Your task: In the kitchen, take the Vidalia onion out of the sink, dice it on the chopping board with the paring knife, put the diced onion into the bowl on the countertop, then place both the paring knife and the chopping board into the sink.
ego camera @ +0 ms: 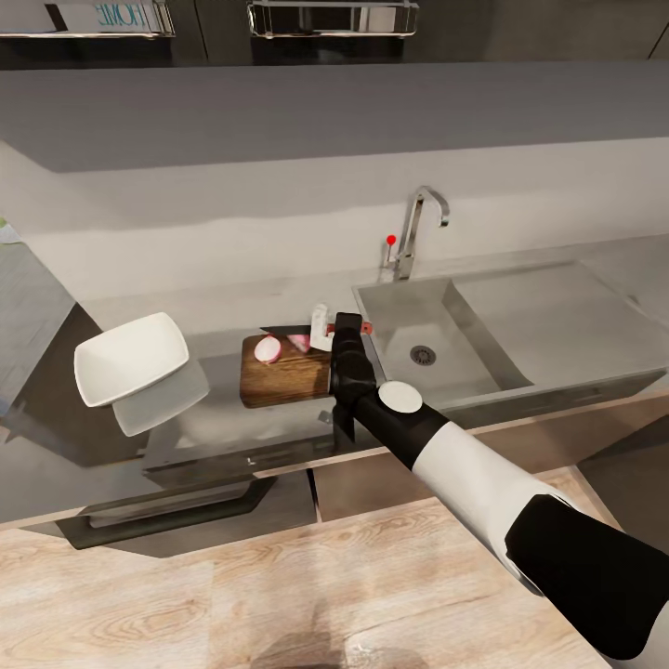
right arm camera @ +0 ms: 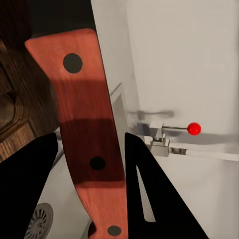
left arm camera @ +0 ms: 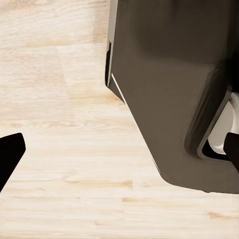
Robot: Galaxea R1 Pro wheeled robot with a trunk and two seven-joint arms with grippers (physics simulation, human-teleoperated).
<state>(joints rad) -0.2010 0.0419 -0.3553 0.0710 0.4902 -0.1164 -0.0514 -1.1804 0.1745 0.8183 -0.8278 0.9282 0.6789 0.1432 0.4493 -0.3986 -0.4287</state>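
The dark brown chopping board lies on the countertop just left of the sink. Two cut pieces of the Vidalia onion, white and pinkish, rest on its far part. My right gripper hovers at the board's far right corner, shut on the paring knife, whose dark blade points left above the onion pieces. In the right wrist view the red handle with black rivets sits between the gripper's dark fingers. The white bowl stands left of the board. My left gripper is open over the wooden floor.
The chrome tap with its red knob rises behind the sink; the round drain lies in the basin, with the drainboard to the right. A dark cabinet front shows close to the left gripper.
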